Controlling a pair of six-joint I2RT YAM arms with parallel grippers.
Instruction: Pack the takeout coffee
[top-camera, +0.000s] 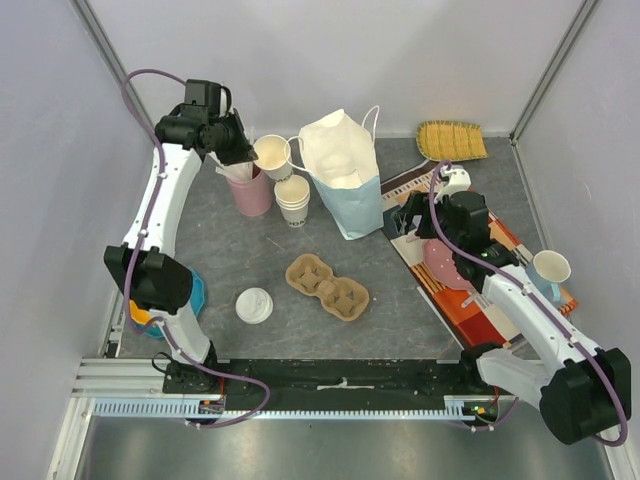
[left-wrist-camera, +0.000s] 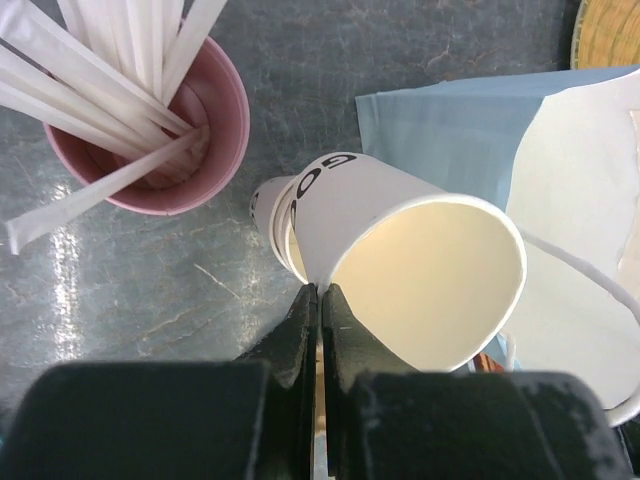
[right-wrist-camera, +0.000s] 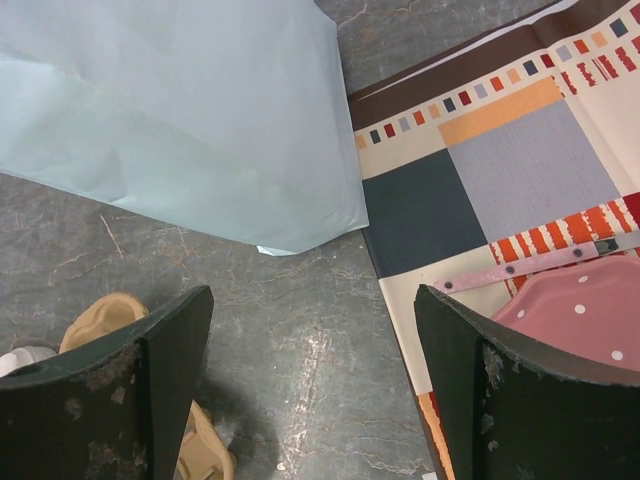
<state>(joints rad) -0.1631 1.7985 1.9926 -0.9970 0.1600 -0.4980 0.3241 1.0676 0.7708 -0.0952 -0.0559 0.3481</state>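
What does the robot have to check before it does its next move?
1. Left gripper pinches the rim of a lidless paper cup: ok.
2. Held cup is empty inside, so tilting spills nothing: ok.
3. Right gripper open and holding nothing: ok.
4. Paper bag upright with its mouth open: ok.
5. Cup carrier pockets free: ok.
6. Lidded coffee cup packed: not ok, no cup has a lid yet.
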